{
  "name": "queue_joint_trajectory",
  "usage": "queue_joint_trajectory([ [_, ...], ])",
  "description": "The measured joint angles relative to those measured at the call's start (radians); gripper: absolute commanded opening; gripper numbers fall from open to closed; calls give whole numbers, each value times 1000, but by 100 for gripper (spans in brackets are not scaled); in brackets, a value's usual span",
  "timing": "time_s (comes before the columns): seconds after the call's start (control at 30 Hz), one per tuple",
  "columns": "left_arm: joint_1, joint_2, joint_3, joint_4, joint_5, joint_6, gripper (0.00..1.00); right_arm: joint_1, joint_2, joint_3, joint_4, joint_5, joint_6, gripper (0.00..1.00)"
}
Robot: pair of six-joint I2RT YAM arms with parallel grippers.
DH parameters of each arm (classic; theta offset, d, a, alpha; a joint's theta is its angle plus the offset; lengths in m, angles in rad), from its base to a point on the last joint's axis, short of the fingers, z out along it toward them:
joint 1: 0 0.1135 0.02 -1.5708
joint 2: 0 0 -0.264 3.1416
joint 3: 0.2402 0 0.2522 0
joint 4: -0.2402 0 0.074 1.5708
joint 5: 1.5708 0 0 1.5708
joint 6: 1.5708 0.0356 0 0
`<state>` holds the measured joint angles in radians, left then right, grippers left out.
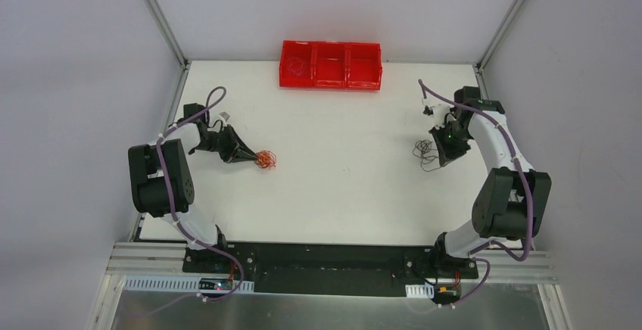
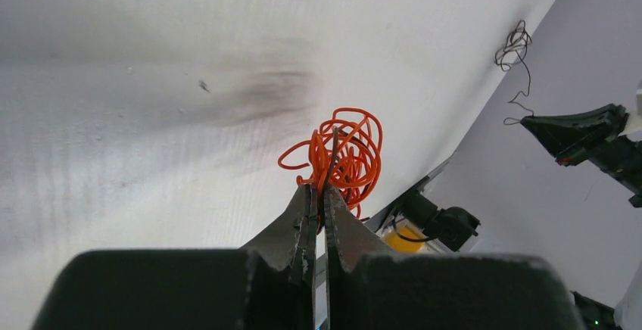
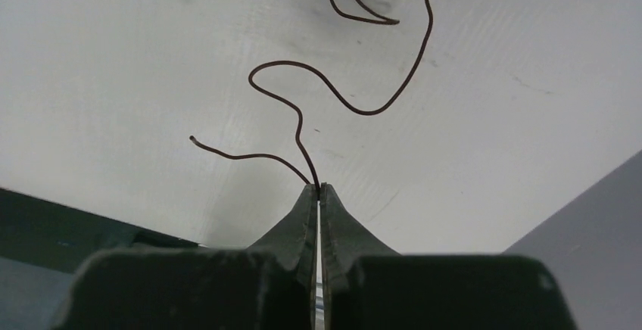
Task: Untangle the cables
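My left pincer (image 2: 318, 188) gripped the orange coil (image 2: 344, 152) and my right pincer (image 3: 319, 188) the black wire (image 3: 333, 91), well apart, so I judged them separated, though neither was yet straightened.

1. Left arm (image 1: 155, 186): bulky black joint housings with white link sections between them, and a white lower link at the foot.
2. Right arm (image 1: 492, 137): same build, with a long white link and rounded black housings at the elbow and wrist.
3. Purple hoses (image 1: 171, 186): one thick hose clipped along each arm, looping free near the wrist and at the foot.
4. Jaws: two matte dark fingers (image 2: 291, 228) per arm, tapering to narrow tips. They rise from a wide black block (image 2: 174, 292) with rounded corners.
5. Mount: black base plate (image 1: 333, 258) shared by both arms, on a ribbed silver rail (image 1: 144, 258).
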<state>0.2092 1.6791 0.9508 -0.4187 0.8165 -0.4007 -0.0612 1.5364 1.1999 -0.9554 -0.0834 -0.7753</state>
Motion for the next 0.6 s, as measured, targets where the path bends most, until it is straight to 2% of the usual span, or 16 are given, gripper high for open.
queue_joint_trajectory([
  [0.13, -35, 0, 7, -30, 52, 27, 0, 35, 0, 113, -99, -144, 22, 0],
  [0.37, -167, -65, 31, -44, 126, 54, 0, 291, -67, 307, -164, -434, 160, 0],
  [0.43, -190, -98, 35, -44, 120, 56, 10, 357, -113, 322, -163, -492, 193, 0],
  [0.47, -196, -113, 36, -46, 105, 59, 18, 370, -134, 321, -166, -507, 200, 0],
  [0.53, -192, -127, 36, -49, 60, 73, 36, 370, -167, 288, -160, -505, 201, 0],
  [0.6, -181, -127, 36, -53, 21, 85, 45, 362, -181, 208, -144, -486, 193, 0],
])
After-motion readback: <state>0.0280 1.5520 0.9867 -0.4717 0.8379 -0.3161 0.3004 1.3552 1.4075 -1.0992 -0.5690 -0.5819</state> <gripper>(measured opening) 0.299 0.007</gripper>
